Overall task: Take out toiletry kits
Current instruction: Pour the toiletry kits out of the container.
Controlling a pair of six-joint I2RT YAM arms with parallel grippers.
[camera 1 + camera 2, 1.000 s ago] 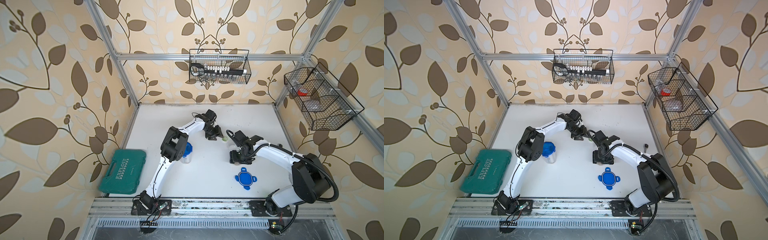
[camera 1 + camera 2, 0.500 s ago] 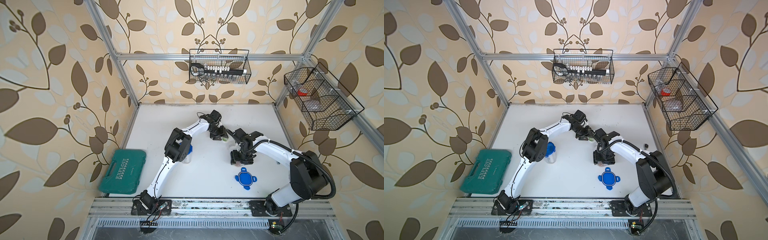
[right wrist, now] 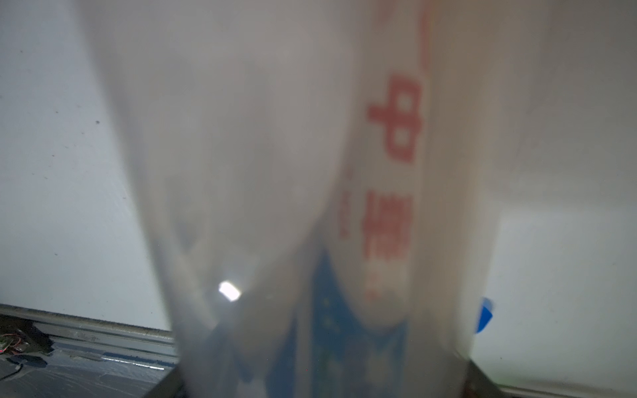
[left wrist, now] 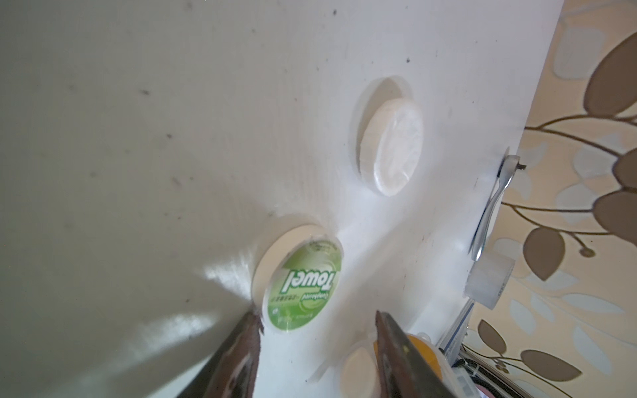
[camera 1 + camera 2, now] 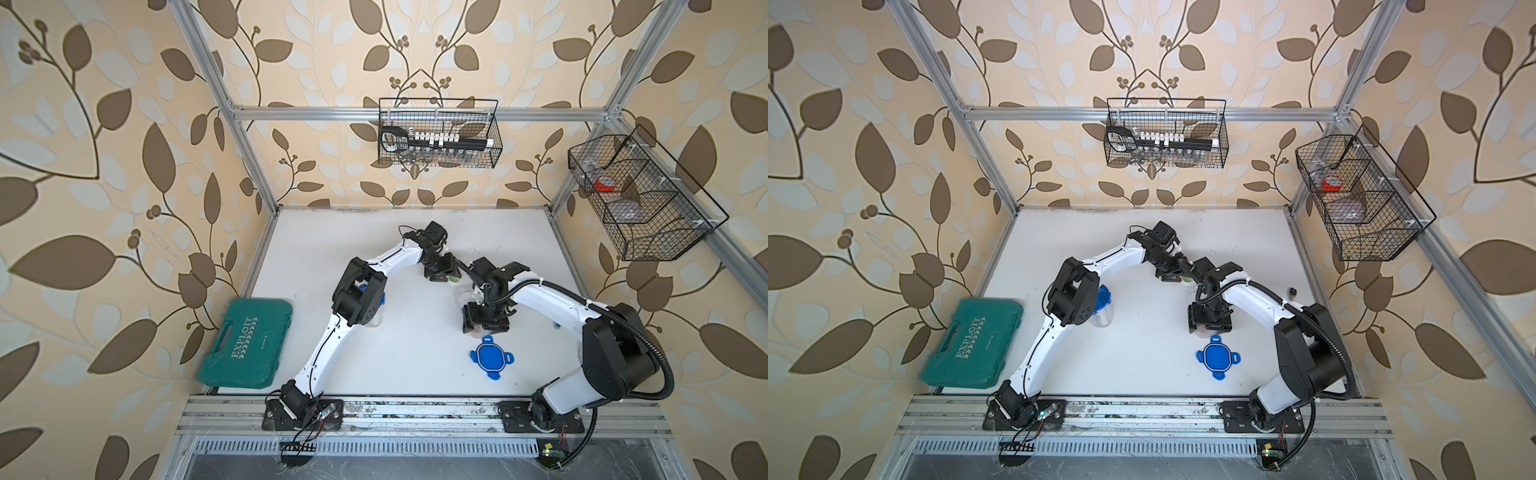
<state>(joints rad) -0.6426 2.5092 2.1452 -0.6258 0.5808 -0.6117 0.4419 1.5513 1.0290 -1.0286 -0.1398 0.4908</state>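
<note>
My left arm (image 5: 376,266) reaches far across the white table (image 5: 316,245), its wrist bent down at mid-table; my right arm (image 5: 544,295) curls in from the other side with its wrist turned straight down, the two wrists near each other

In both top views the right gripper (image 5: 485,325) hides what lies under it. Only the right wrist view shows it: a clear jar (image 3: 193,172) fills the frame, clamped between the jaws, with a white tube with red lettering (image 3: 389,172) and blue-white packaging inside

The left wrist view gives me what the top views mostly hide: a round towel tablet with a green label (image 4: 300,279) and a plain white disc (image 4: 391,144), both on the table. The left gripper (image 4: 319,320) stands parted and holds nothing, one fingertip (image 4: 253,322) just beside the green tablet; I cannot tell whether it touches

A blue lid (image 5: 491,356) lies near the right gripper
</note>
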